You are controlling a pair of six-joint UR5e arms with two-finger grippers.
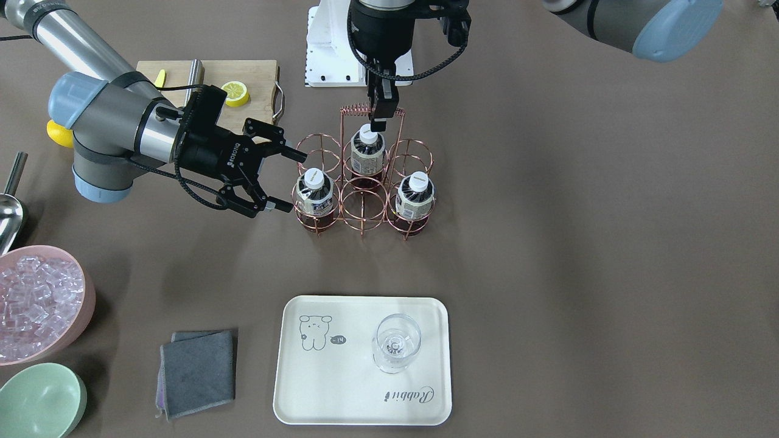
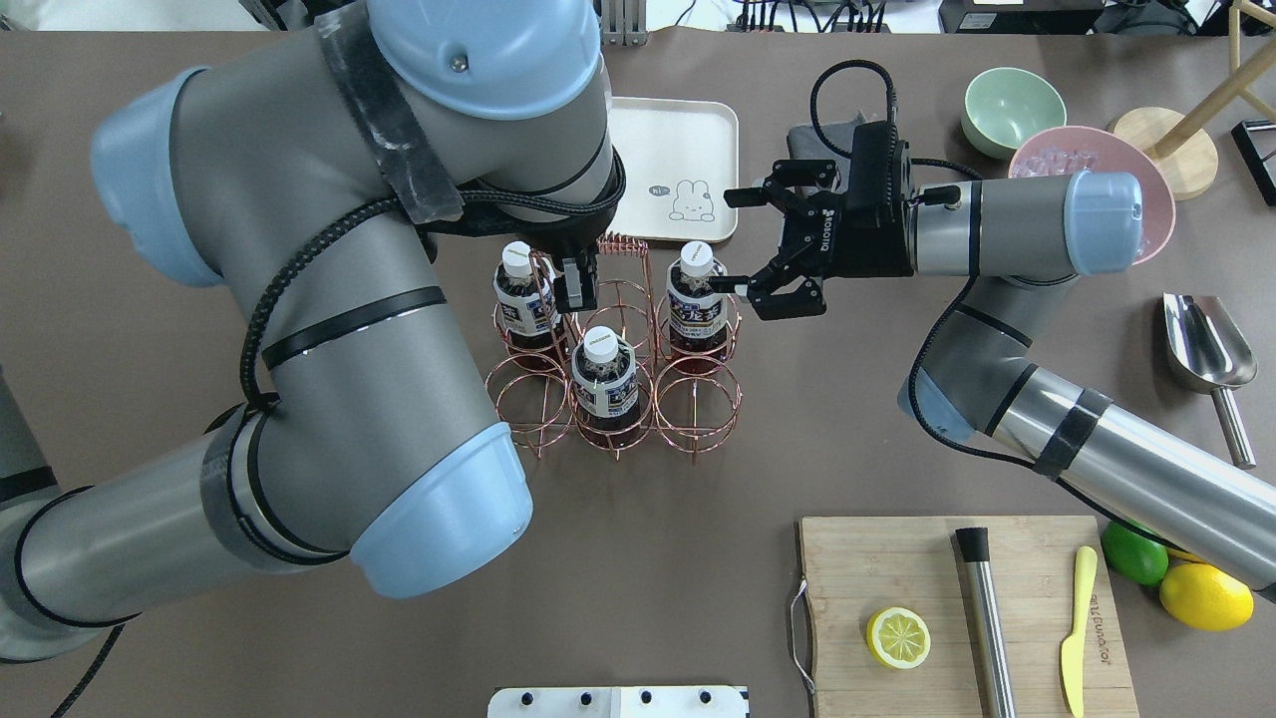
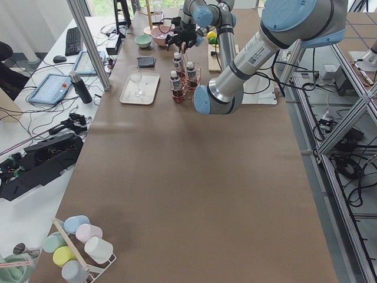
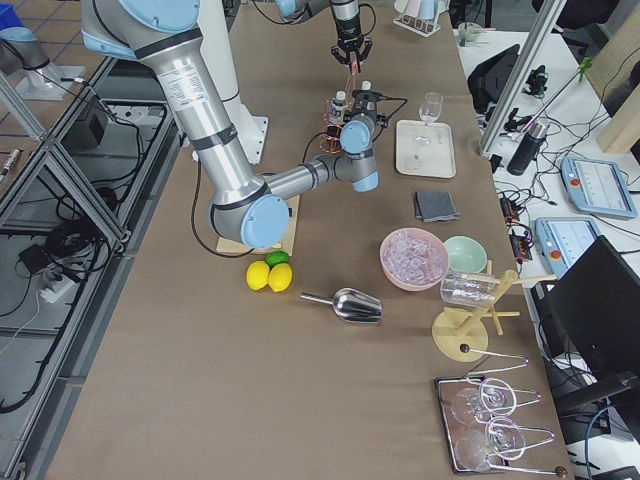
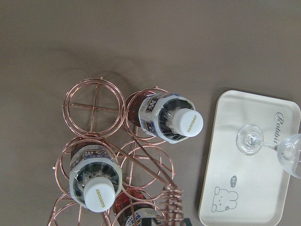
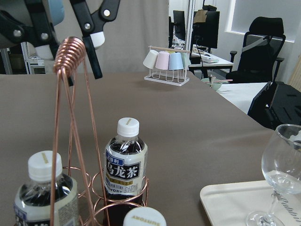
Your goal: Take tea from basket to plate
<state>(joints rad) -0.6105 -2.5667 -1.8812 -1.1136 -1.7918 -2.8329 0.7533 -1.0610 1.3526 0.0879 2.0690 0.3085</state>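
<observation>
Closest to the front-facing camera lies the cream plate (image 1: 341,389), with a wine glass (image 1: 395,350) standing upright on the half toward the robot's left. Beside the plate on the counter (image 1: 548,243) is a folded grey cloth (image 1: 198,371). Past that, at the corner, are a pale green bowl (image 1: 39,398) and a pink tub (image 1: 87,286) of ice.

The copper wire basket (image 1: 353,110) stands mid-counter, well apart from the plate. Three teas stand upright in its rings. The middle tea (image 1: 367,152) sits in the centre ring of the row nearest the robot. The right-side tea (image 1: 314,191) and the left-side tea (image 1: 415,196) sit in the end rings of the row facing the plate. The other three rings show only wire.

The right pincer (image 1: 293,181) lies level, spread wide and holding nothing. Its tips are just beside the right-side tea without closing round it.

The left pincer (image 1: 378,115) hangs straight down at the basket's tall handle, above the middle tea's white cap. In the right wrist view its fingers (image 6: 94,52) stand apart on either side of the coiled top. I cannot tell whether they touch the wire.

Near the robot's right sits a wooden cutting board (image 1: 255,76) with a lemon slice (image 1: 235,93) on it
</observation>
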